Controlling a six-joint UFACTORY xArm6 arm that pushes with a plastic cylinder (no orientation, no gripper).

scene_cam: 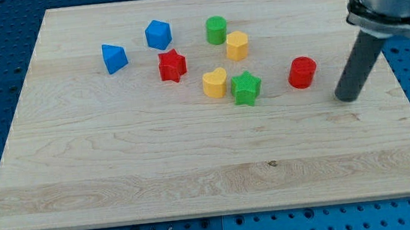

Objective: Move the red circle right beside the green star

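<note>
The red circle (302,72) stands on the wooden board at the view's right of centre. The green star (246,88) lies to its left, with a gap of about one block width between them. My tip (348,97) rests on the board to the right of the red circle and slightly lower in the view, apart from it. The dark rod rises from the tip towards the view's top right.
A yellow heart (215,83) touches the green star's left side. A yellow hexagon (237,45), a green circle (216,30), a red star (172,65), a blue hexagon-like block (158,35) and a blue triangle-like block (114,58) lie further up and left. The board's right edge (407,103) is near the tip.
</note>
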